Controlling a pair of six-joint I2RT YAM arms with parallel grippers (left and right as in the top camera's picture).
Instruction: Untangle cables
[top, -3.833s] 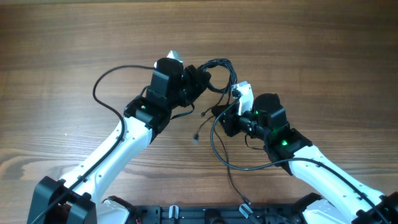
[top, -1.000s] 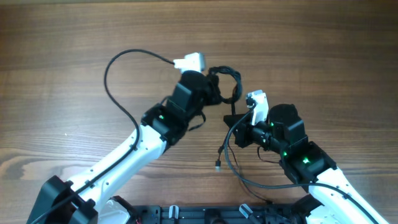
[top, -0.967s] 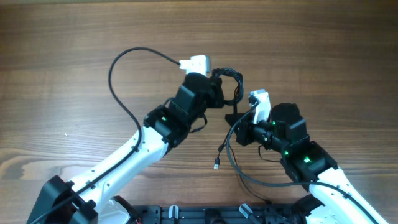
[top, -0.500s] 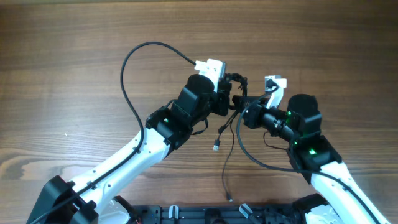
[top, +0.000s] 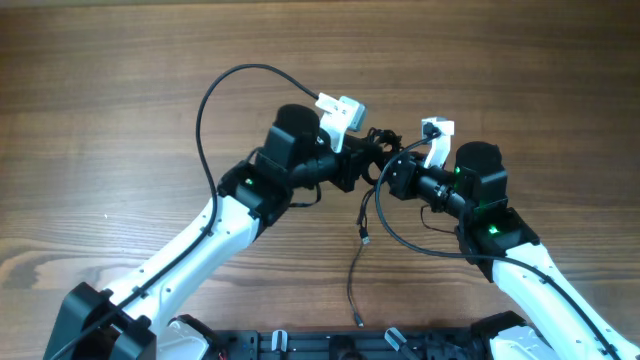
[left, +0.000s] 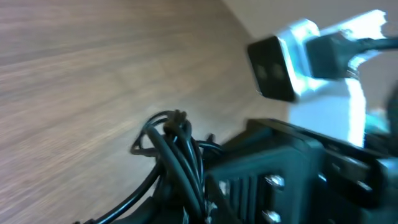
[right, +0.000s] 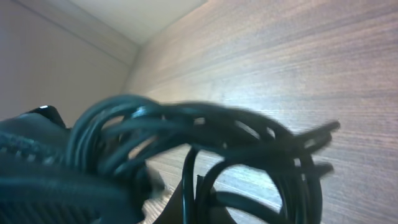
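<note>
Two grippers crowd the cables (top: 377, 141), left gripper (top: 352, 170) and right gripper (top: 397, 182) flanking the small black tangle over the table (top: 120, 90), loose strands trailing toward the arm bases, though my blurred wrist views cannot tell me whether either is clamped.

Counter (top: 120, 60): brown wood, grain running left to right. One loose strand of the thin black cables (top: 352, 282) trails toward the near edge, small plug at its tip; resting or hanging, cannot tell. Black frame (top: 300, 345) along the near edge.
</note>
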